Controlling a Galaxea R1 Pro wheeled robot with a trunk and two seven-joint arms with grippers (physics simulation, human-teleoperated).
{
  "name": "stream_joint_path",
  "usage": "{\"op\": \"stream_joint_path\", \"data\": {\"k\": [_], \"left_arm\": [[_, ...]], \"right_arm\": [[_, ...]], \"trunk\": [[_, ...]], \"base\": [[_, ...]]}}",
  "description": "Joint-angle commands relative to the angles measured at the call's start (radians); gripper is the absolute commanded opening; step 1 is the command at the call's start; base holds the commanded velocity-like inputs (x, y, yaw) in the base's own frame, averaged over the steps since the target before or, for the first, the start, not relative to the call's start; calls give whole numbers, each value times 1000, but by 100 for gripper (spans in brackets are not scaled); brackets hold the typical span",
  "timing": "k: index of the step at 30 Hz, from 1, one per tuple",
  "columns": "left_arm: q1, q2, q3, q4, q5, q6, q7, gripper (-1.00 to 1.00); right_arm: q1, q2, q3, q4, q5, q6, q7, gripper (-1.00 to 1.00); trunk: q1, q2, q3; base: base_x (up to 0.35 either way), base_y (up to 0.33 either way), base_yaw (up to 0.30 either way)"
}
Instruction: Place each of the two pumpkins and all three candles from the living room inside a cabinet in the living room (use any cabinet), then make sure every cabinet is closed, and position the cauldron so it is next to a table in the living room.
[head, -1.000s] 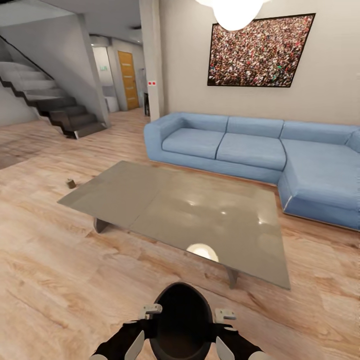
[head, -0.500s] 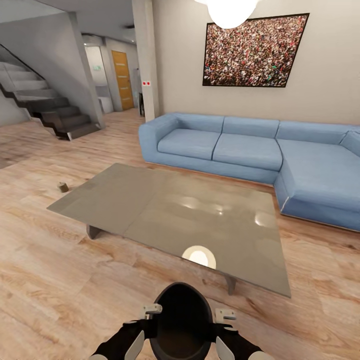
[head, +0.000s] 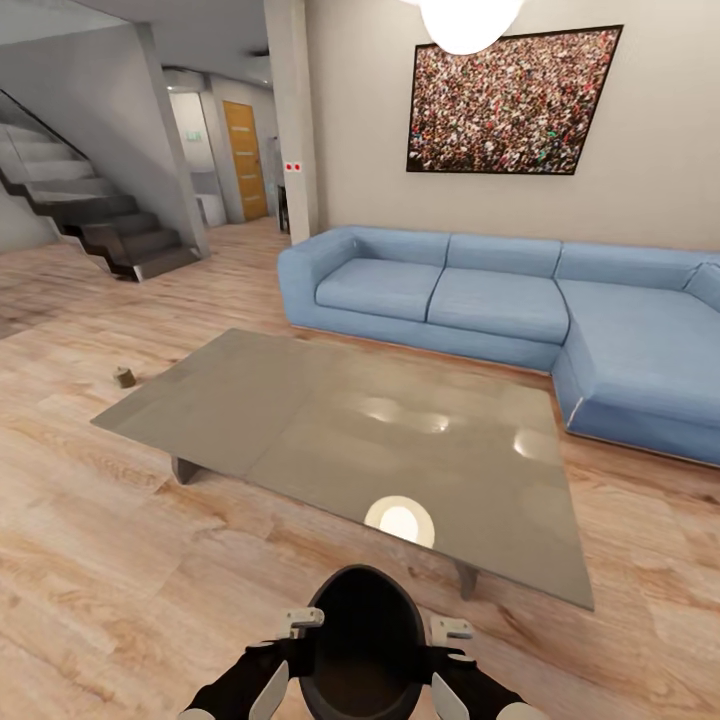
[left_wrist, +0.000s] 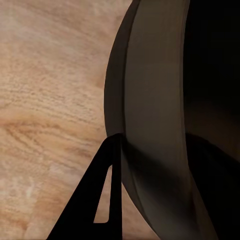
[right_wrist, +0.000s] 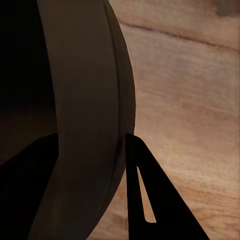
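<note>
The black cauldron (head: 362, 645) hangs low in front of me above the wood floor, held by its rim from both sides. My left gripper (head: 298, 640) is shut on its left rim and my right gripper (head: 441, 645) on its right rim. In the left wrist view, one finger (left_wrist: 107, 190) lies outside the cauldron's wall (left_wrist: 155, 100), the other inside the dark bowl. The right wrist view shows the same, with a finger (right_wrist: 142, 190) outside the wall (right_wrist: 85, 90). The grey glossy table (head: 330, 420) stands just beyond the cauldron, its near edge a short way off.
A blue corner sofa (head: 480, 300) runs behind and to the right of the table. A small brownish object (head: 124, 377) lies on the floor left of the table. Stairs (head: 90, 225) rise at the far left, beside a pillar (head: 290, 120) and a hallway.
The whole view has shifted a little, so the camera has moved and the table now sits slightly further left in the picture. Both grippers keep the same hold on the cauldron.
</note>
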Motion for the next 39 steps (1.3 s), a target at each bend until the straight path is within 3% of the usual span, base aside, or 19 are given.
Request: {"op": "stream_joint_path", "data": {"k": [1,39], "left_arm": [[0,1,-13,0,31,5,4,-100],[0,1,-13,0,31,4,4,-100]], "right_arm": [[0,0,7,-10,-12,5,27,-100],[0,0,7,-10,-12,5,27,-100]], "trunk": [[0,0,-1],[0,0,-1]], "base": [[34,6,0],[43,8,0]]}}
